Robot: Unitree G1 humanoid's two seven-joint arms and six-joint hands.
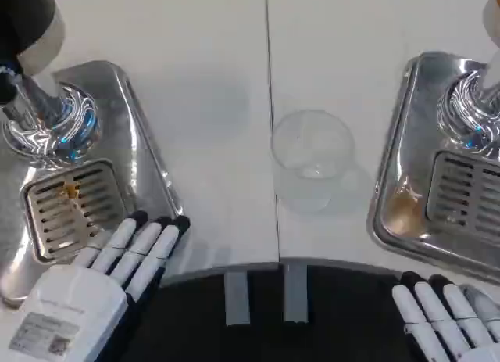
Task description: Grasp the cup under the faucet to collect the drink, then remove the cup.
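Here, a clear cup stands upright on the white surface between two steel drip trays. Left hand and right hand lie near the front edge, released, fingers extended, grasping nothing.

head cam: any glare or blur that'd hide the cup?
Head view: the clear cup has low contrast against the white table, with only its rim and a faint shadow showing; bright glare on both steel trays and chrome faucet bases; picture slightly soft overall.
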